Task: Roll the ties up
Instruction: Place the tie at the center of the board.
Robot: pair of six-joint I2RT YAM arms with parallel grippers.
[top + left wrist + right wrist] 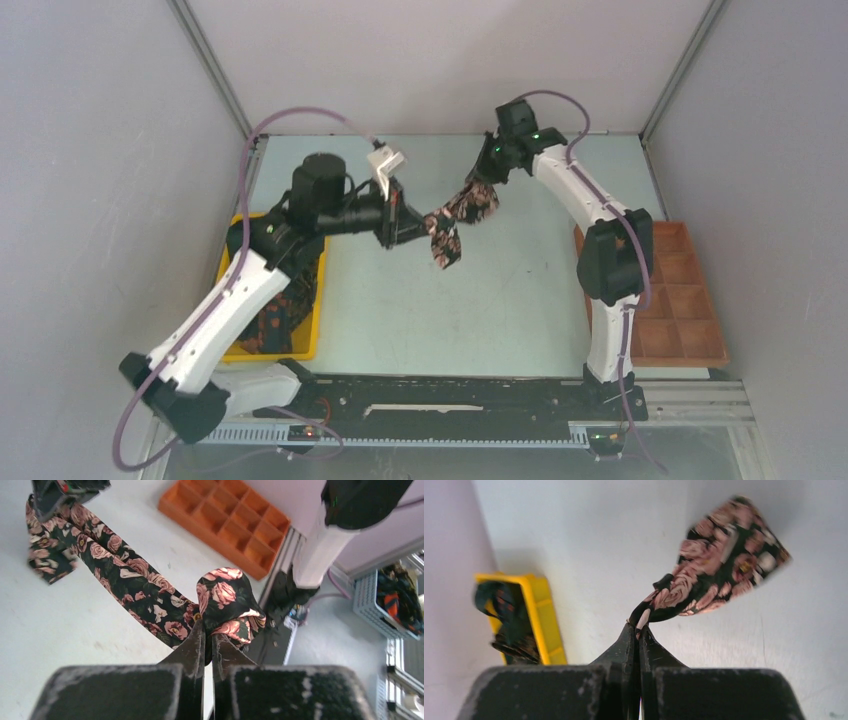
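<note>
Tie [462, 213] held aloft between both arms, shown in three views. You see the black, rose-printed tie hanging to the right of the yellow bin [300, 347], raised above the table [450, 320] and strung as a sagging band from one claw to the other.

Your left gripper [408, 224] sits just right of the bin. Its jaws are pressed together on a bunched fold of the fabric. In the left wrist view the fold bulges above the fingertips, while the rest of the strip runs away toward the other arm.

Your right gripper [487, 180] sits farther right of the bin and nearer the back wall. Its jaws are likewise closed, pinching a narrow edge of the same tie. In the right wrist view a blurred flap of fabric spreads beyond the fingertips.

One end of the tie dangles beside the left claw's grip, pointing downward. You cannot tell whether its tip touches the table.

Further ties [272, 322] of a dark floral print lie heaped inside the bin, partly hidden by the left arm.

An orange compartment tray [690, 300] lies well to the right of the bin, at the opposite side of the table, beside the right arm.
</note>
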